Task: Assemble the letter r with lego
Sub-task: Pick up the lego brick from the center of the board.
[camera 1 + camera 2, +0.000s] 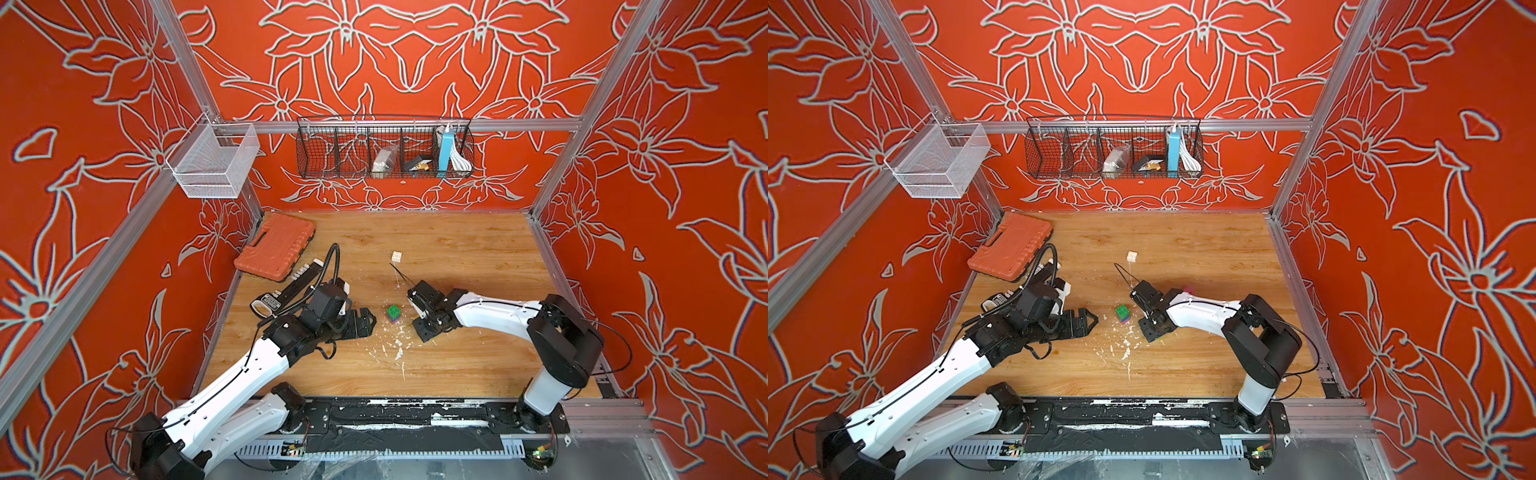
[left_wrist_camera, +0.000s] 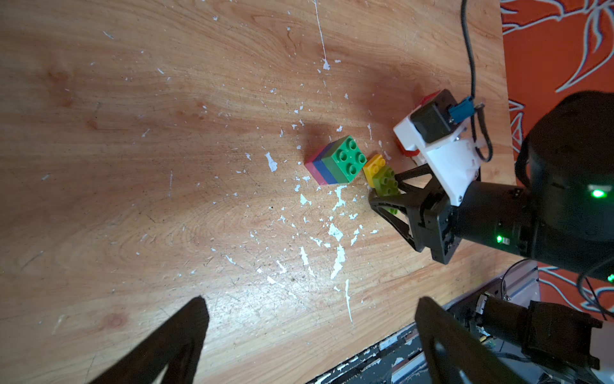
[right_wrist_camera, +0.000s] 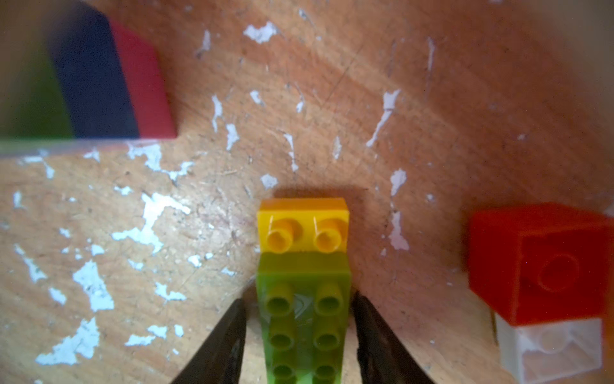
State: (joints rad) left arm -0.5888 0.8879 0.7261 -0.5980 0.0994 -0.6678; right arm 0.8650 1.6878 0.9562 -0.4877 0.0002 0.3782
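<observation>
Table (image 1: 478, 249): wood, white-flecked, red floral walls (image 1: 415, 62).
Lego: stack (image 2: 335, 163) at table centre; lime brick (image 2: 385, 181) joined to yellow brick (image 3: 303, 226), just beside.
Right claw (image 3: 299, 299): flanked lime brick; grip unclear.
Left claw (image 2: 310, 302): gaped wide, apart.
Risk: unbraced stack could slide if pressed.

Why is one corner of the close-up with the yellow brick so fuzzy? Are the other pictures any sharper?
Right wrist view: yellow brick crisp, lime brick softer, the green-blue-red stack at the edge smeared. Left wrist view: that stack sharp, the left gripper only dark shapes. In both top views: evenly lit, the stack tiny.
</observation>
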